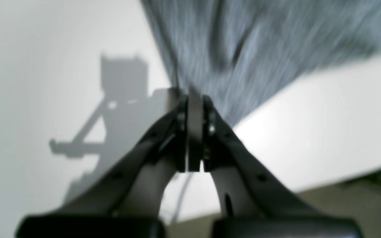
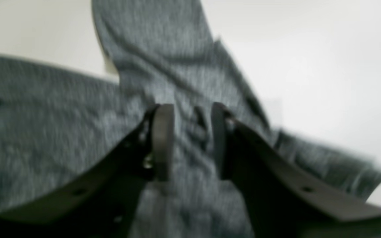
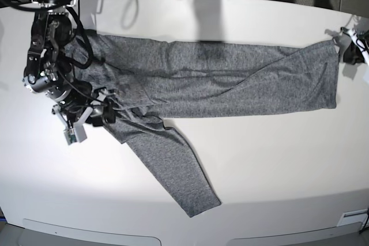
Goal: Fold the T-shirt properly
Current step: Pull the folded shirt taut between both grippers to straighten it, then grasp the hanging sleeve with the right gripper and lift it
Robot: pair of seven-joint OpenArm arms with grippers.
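- The T-shirt (image 3: 230, 79) is spread lengthwise across the white table (image 3: 277, 159), with one long sleeve (image 3: 170, 168) trailing toward the table's near edge.
- The left gripper (image 1: 190, 96) is seen with its jaws pressed together above an edge of the grey fabric, at the far right side of the base view (image 3: 345, 44); the cloth fans away below the closed tips.
- The right gripper (image 2: 190, 138) is found at the garment's other end (image 3: 106, 113), above wrinkled cloth.
- Its jaws are parted, with a gap between the pads (image 2: 164, 138); no fabric is seen clamped between them, though blurred cloth lies just behind.
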